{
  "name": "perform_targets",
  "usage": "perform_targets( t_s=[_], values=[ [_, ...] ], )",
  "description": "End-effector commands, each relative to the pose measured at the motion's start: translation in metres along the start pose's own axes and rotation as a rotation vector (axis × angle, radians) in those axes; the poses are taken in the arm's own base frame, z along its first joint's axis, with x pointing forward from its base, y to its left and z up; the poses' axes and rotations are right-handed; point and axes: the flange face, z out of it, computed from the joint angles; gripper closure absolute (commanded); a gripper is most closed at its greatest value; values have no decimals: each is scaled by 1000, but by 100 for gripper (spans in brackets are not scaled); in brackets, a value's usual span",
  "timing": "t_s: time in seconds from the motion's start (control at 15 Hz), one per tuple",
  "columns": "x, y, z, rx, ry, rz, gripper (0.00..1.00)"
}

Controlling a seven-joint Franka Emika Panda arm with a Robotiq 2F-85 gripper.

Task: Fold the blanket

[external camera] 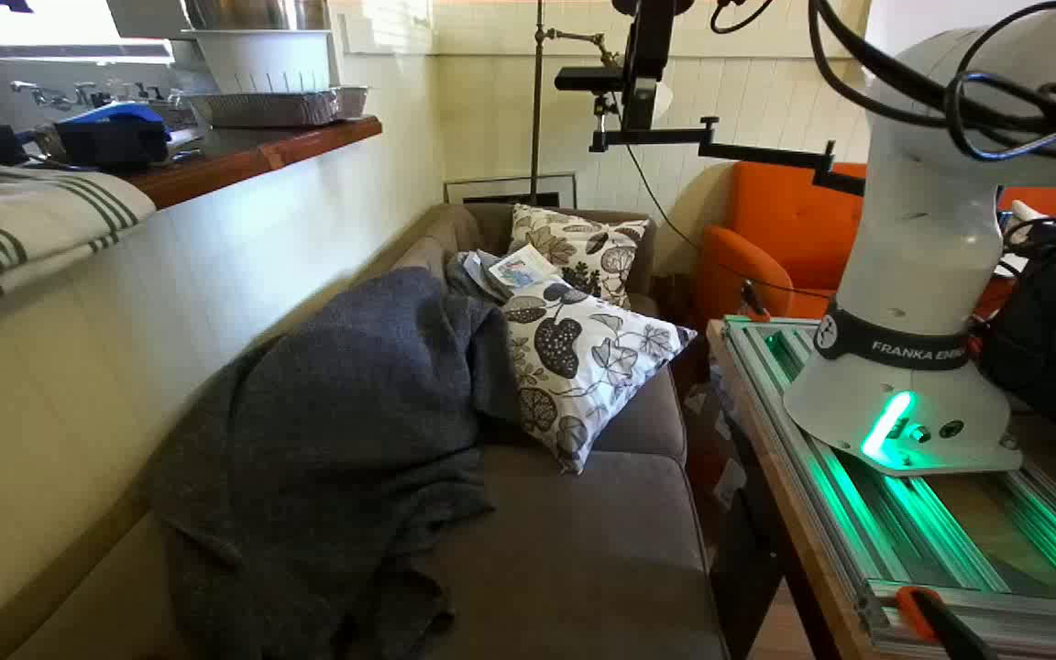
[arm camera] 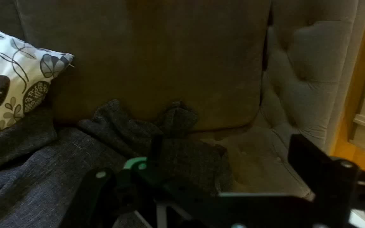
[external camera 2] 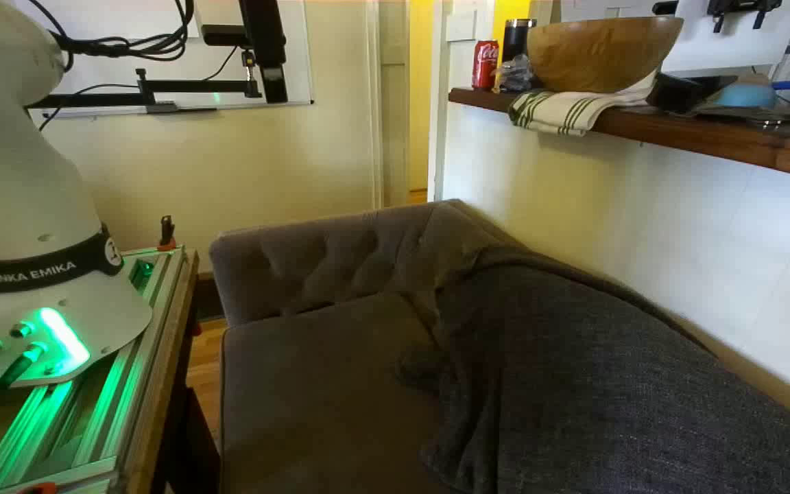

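Note:
The dark grey blanket (external camera: pixel 345 403) lies limp and wrinkled over the sofa's back and seat. In an exterior view it covers the right part of the sofa (external camera 2: pixel 607 370). In the wrist view its bunched edge (arm camera: pixel 74 161) fills the lower left and reaches the seat cushion. My gripper (arm camera: pixel 225 147) shows in the wrist view with its fingers wide apart and nothing between them. It is above the blanket's end near the tufted armrest, apart from the cloth as far as I can tell. In both exterior views the gripper's fingers are visible near the top.
Patterned cushions (external camera: pixel 592 357) lean on the sofa beside the blanket. A magazine (external camera: pixel 523 266) lies among them. The tufted armrest (external camera 2: pixel 326 264) closes the sofa's end. A wooden ledge (external camera 2: pixel 710 140) with a bowl (external camera 2: pixel 604 55) and a striped cloth (external camera 2: pixel 566 110) overhangs the sofa back.

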Motion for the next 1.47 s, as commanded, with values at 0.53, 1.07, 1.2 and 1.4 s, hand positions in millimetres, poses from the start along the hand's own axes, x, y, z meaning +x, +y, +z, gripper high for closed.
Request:
perform_targets(
  t_s=[0.53,1.07,1.2,1.4],
  values=[
    [33,-33,27,-15,19,-79,0],
    [108,-125,149,-48,143,-203,0],
    [126,-131,177,-42,200,-170,0],
    [150,-147,219,-55,236,-158,0]
  ],
)
